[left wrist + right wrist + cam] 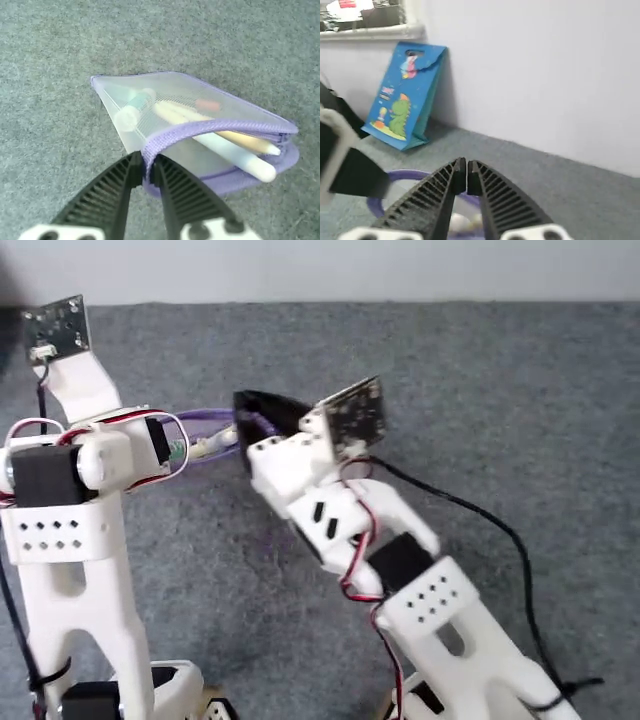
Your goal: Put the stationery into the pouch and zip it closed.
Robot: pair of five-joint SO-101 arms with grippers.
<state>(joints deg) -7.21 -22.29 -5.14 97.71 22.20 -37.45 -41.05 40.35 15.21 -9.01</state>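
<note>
A translucent mesh pouch with purple trim hangs above the grey carpet, its zipper mouth gaping at one end. Inside it are a white marker, a yellow pen and a few smaller items. My left gripper is shut on the pouch's purple zipper edge. From above, the pouch sits between the two arms. My right gripper is shut, its black fingers hovering over the pouch's open end, with the purple rim just below the tips. Nothing shows between its fingers.
Grey carpet covers the floor up to a white wall. A blue gift bag with a dinosaur print leans against the wall. A black cable trails from the right arm. Part of the left arm stands close beside my right gripper.
</note>
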